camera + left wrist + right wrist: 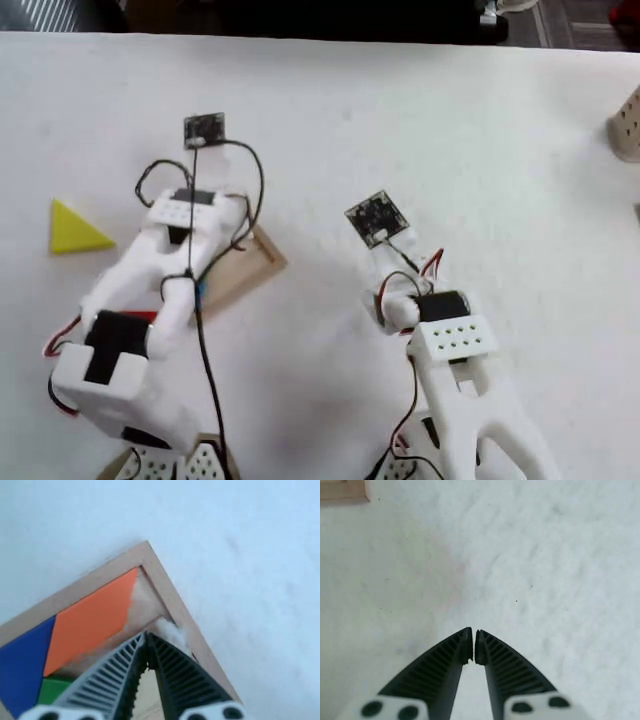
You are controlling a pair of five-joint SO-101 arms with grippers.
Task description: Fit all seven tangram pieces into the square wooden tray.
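Left gripper is held shut and empty over the bare corner gap in the square wooden tray beside the orange piece, a gap probably meant for the yellow triangular piece lying mid-left; right gripper is parked closed, empty.

No legible text, label, number or sign in any view. Small circuit board above one wrist and second circuit board above the other: any markings too small to read. Wooden tray rim, orange piece, blue piece and yellow triangle show plain faces, no print
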